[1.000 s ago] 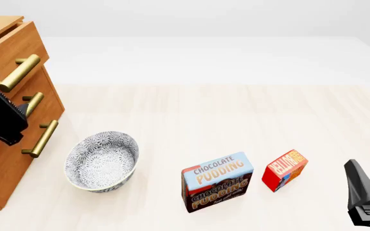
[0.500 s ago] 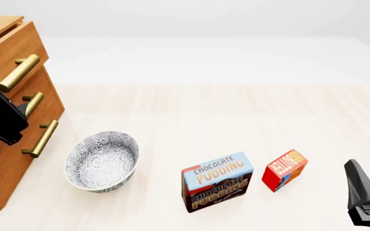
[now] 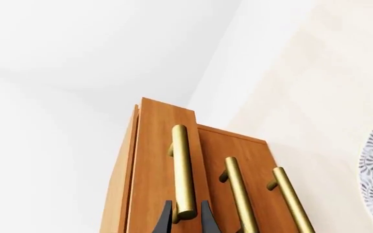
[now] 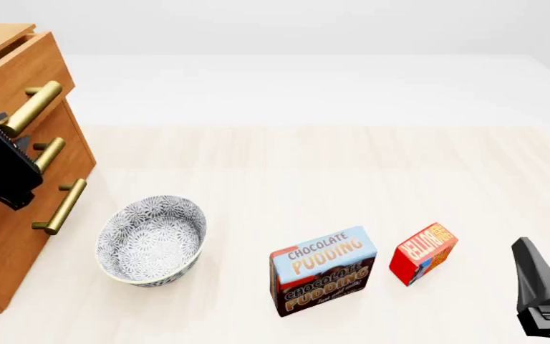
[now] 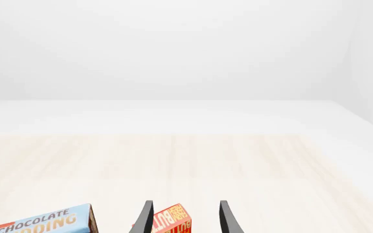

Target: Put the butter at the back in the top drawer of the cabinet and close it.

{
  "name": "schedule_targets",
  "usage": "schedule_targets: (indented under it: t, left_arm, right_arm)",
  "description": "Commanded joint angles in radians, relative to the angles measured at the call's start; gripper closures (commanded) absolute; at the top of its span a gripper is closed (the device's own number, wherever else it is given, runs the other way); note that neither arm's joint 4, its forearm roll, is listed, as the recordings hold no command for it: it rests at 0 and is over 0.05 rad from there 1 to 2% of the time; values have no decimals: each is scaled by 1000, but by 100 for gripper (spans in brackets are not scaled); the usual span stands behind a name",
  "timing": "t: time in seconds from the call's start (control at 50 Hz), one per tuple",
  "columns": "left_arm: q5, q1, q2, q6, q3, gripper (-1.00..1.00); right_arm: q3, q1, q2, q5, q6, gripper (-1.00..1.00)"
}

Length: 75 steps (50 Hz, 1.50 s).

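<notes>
Butter [image 4: 423, 253] stands near the right arm's spread fingers [image 5: 146, 217].

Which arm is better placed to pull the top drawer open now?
The left. Its claw already straddles the lower end of the top drawer's brass handle, with the drawer only slightly out. The right claw is far across the table, open and lined up with the butter.
</notes>
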Motion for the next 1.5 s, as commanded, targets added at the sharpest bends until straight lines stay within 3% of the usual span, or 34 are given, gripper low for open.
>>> schedule_targets:
  t: [0.02, 0.58, 1.18, 1.5]
  left_arm:
    - [4, -9, 20, 3, 1, 100]
    - [25, -27, 8, -4, -13, 100]
    - [14, -126, 98, -21, -82, 100]
    - [40, -136, 93, -28, -102, 100]
  right_arm:
    - [0, 0, 0, 0, 0, -100]
    - [0, 0, 0, 0, 0, -100]
    - [0, 0, 0, 0, 0, -100]
    - [0, 0, 0, 0, 0, -100]
